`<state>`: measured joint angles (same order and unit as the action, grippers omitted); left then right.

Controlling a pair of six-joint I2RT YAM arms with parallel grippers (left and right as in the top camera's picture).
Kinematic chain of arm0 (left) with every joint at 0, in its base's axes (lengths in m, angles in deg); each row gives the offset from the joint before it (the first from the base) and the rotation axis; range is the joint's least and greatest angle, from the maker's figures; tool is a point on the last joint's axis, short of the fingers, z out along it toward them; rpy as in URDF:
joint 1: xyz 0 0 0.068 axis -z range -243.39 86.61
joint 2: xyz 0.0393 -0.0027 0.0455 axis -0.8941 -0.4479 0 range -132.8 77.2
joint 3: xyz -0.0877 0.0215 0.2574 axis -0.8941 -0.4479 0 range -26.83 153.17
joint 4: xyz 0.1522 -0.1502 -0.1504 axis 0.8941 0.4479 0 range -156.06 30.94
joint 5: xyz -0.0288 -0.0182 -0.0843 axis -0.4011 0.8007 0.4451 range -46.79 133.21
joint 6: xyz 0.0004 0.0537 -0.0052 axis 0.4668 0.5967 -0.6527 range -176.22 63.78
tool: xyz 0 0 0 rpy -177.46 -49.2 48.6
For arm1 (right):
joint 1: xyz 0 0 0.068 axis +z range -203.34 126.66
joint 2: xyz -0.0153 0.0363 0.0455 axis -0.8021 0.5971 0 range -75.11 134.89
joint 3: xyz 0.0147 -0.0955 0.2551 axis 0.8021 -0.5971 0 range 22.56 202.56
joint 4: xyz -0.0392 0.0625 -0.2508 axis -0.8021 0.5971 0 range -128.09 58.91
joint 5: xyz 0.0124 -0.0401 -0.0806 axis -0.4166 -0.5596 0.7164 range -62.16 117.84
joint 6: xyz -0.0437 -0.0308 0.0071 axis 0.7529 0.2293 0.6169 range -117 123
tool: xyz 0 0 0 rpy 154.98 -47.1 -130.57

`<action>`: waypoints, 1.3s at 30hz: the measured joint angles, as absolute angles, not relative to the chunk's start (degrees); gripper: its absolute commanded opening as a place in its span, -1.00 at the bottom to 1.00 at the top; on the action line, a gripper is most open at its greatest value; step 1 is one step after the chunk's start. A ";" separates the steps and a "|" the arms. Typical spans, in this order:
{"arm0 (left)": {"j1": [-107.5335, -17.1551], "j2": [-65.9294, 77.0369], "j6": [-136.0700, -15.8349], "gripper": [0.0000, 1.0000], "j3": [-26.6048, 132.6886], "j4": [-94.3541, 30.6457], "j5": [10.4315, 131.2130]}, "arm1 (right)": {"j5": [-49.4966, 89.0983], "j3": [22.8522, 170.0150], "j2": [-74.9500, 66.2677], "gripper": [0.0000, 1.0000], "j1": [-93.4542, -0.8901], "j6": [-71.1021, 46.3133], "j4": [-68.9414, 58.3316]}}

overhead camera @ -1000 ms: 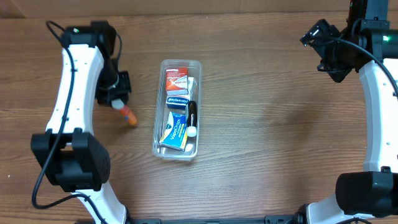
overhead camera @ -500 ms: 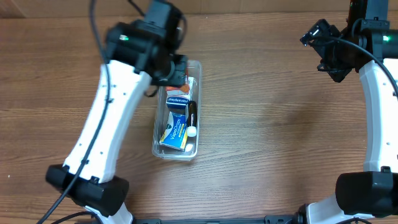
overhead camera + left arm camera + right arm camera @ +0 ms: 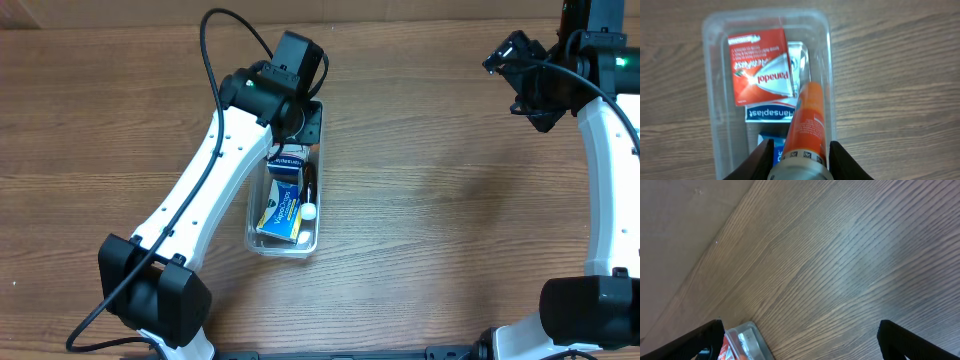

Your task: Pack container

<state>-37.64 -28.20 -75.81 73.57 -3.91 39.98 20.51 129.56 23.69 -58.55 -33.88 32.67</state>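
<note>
Container (image 3: 281, 250): clear plastic bin, long rectangle, rounded corners, raised rim, open top. Upright, flat on base on wooden table (image 3: 430, 210), left of table's middle, long axis front-to-back, slightly skewed. Part-filled with small boxes lying flat: red Panadol box (image 3: 759, 65) toward table's back edge, blue box (image 3: 283, 210) toward front.

Table (image 3: 450, 230): brown wood-grain top, fills overhead view, grain running left to right. Paler plain band (image 3: 400, 8) along far edge; wall or board, cannot tell. Lighting even, diffuse; faint sheen on grain, soft shadows.
</note>
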 measured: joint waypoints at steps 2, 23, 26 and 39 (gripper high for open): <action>-37.66 -28.20 -75.96 -0.33 71.66 -4.92 40.44 | 20.51 129.58 23.69 1.00 -58.55 -33.86 32.74; -39.47 -28.79 -76.73 0.80 78.83 2.19 45.03 | 20.53 129.56 23.69 0.99 -58.55 -33.88 32.69; -43.73 -28.71 -76.88 0.81 96.06 14.89 39.63 | 20.53 129.56 23.69 1.00 -58.55 -33.86 32.76; -51.38 -11.46 -69.49 1.00 118.59 30.58 37.64 | 20.51 129.54 23.69 1.00 -58.55 -33.88 32.72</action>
<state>-51.38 -11.46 -69.49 118.59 30.58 37.64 20.51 129.54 23.69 -58.55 -33.88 32.72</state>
